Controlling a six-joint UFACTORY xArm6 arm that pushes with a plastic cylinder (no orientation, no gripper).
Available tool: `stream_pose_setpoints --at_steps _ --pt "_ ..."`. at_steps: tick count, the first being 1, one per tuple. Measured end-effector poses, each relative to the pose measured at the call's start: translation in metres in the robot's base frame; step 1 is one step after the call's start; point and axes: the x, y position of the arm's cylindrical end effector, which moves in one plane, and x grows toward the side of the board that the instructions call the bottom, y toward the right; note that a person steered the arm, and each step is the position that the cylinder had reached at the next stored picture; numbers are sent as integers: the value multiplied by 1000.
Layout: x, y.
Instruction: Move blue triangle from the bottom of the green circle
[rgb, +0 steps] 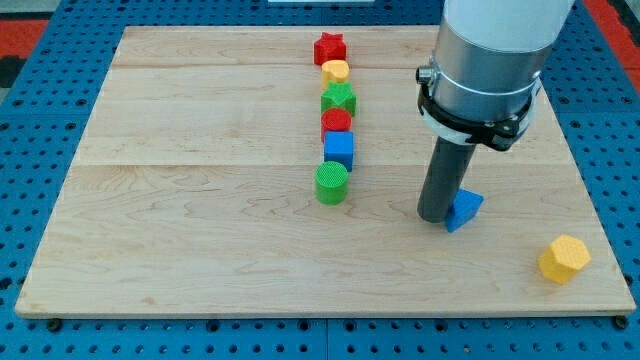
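Observation:
The blue triangle (465, 210) lies on the wooden board right of centre. My tip (436, 217) touches its left side. The green circle (331, 184) stands well to the left of them, at the bottom end of a column of blocks. Above it in that column are a blue cube (340, 150), a red circle (336, 122), a green star (339, 99), a yellow block (335, 71) and a red star (329, 48).
A yellow hexagon (564, 259) sits near the board's bottom right corner. The wooden board (200, 200) rests on a blue perforated table. The arm's wide grey body (490, 60) hangs over the board's upper right part.

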Motion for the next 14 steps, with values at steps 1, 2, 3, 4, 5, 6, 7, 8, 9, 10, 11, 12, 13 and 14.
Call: stream_pose_setpoints --at_steps 1,2,3,4,5,6,7,8,9,10,11,12,13,14 --pt "-12 0" --pt "-19 10" --pt "-19 22" --pt "-18 29" --pt "-18 31" --pt "-10 31" --pt "-4 32" --pt "-4 32" --pt "-4 37" --pt "-4 54" --pt "-4 71" --pt "-4 75" --pt "-4 57" --pt "8 36"
